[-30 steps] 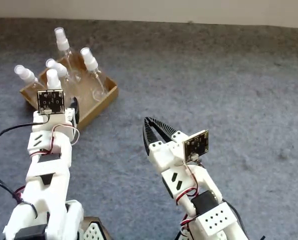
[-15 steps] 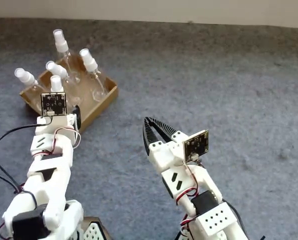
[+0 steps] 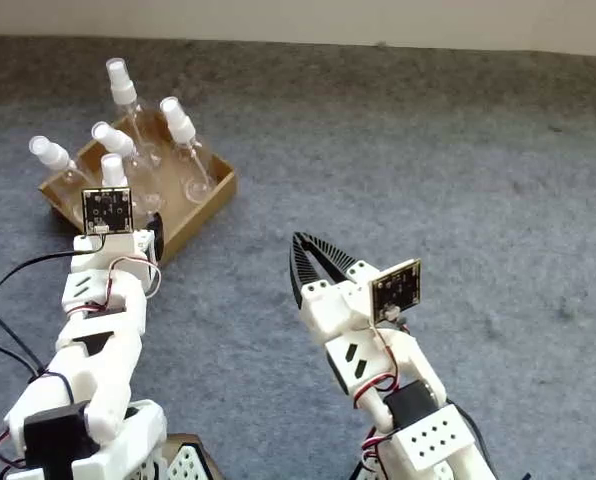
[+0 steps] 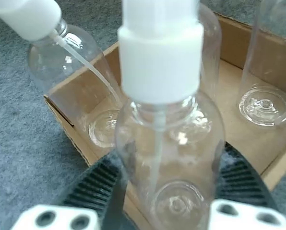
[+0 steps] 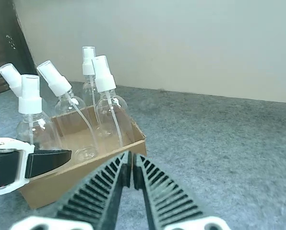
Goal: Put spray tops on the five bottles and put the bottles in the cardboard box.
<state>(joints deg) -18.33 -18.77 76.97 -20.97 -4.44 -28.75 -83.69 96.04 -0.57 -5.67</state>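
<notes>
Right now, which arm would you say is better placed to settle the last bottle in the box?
Left: the left hand holds that bottle in the box; the right hand sits shut, apart.

Carpeted indoor room, kind not determinable further: grey carpet [image 3: 478, 150] as work surface, plain pale wall [image 5: 191, 43], dark panelled furniture [image 5: 1, 57] at edge.

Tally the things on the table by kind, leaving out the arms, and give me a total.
bottles: 5
spray tops: 5
box: 1
Total: 11
</notes>
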